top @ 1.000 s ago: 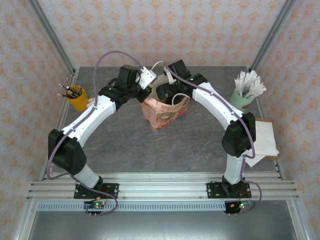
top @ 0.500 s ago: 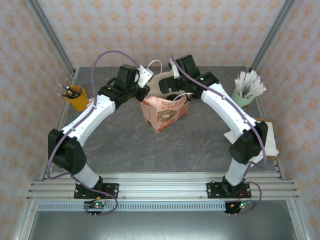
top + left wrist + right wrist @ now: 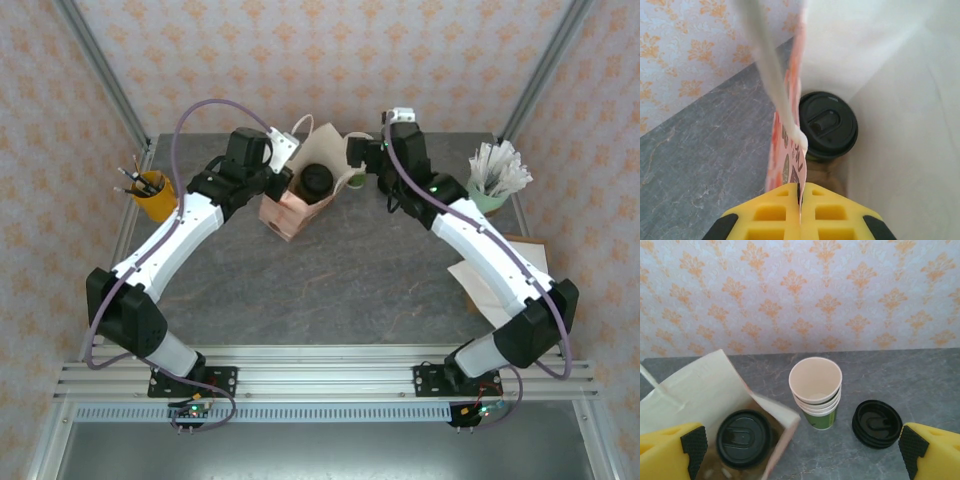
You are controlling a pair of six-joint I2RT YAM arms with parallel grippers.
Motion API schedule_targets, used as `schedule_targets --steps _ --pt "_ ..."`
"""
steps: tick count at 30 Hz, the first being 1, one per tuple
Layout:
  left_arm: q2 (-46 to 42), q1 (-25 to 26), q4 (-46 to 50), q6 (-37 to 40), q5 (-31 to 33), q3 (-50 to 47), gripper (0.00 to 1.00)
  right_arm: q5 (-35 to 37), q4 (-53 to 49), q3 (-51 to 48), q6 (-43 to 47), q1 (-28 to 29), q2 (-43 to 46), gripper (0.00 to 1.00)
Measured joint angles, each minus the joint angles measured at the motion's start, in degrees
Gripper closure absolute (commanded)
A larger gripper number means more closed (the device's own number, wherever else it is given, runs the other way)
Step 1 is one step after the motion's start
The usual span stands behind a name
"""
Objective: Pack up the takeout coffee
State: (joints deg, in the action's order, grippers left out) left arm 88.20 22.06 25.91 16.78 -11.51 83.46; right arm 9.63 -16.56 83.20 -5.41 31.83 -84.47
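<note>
The takeout coffee (image 3: pixel 317 180), a cup under a round black lid, stands inside the pink paper bag (image 3: pixel 285 212) at the back of the table. The left wrist view looks down on its lid (image 3: pixel 829 125) between the bag's white inner walls (image 3: pixel 900 100). My left gripper (image 3: pixel 283 180) is shut on the bag's rim, and its yellow fingers (image 3: pixel 775 215) pinch the paper edge. My right gripper (image 3: pixel 368 170) hangs open just right of the bag, holding nothing. Its view shows the coffee lid (image 3: pixel 743 437) in the bag (image 3: pixel 695 390) at lower left.
A stack of lidless green cups (image 3: pixel 816 390) and a pile of black lids (image 3: pixel 877 422) stand to the right of the bag, toward the back of the table. A mint cup of white sticks (image 3: pixel 490 190) is at the right, a yellow pen cup (image 3: pixel 155 195) at the left, and white napkins (image 3: pixel 525 285) lie at the right edge.
My right gripper has come up out of the bag and moved back and right, open and without the coffee. The bag, held by my left gripper, has shifted left.
</note>
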Motion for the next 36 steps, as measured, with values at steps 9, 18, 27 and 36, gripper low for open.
schedule_targets --steps 9,18,27,36 --pt "-0.85 -1.99 -0.72 -3.08 -1.55 -1.18 0.61 4.31 4.46 -2.78 -8.98 0.0 0.98 0.0" --pt "-6.49 -5.75 -0.87 -10.71 -3.04 -1.18 0.16 14.47 0.11 -9.68 -21.07 -0.07 11.39 0.0" --pt "-13.46 -8.24 -1.97 -15.82 -4.59 -4.35 0.03 22.4 -9.18 -10.95 -30.27 -0.07 11.45 0.0" --pt "-14.8 -8.24 -2.89 -19.82 -7.19 -6.84 0.0 22.67 -11.61 -11.17 -31.89 -0.07 11.19 0.0"
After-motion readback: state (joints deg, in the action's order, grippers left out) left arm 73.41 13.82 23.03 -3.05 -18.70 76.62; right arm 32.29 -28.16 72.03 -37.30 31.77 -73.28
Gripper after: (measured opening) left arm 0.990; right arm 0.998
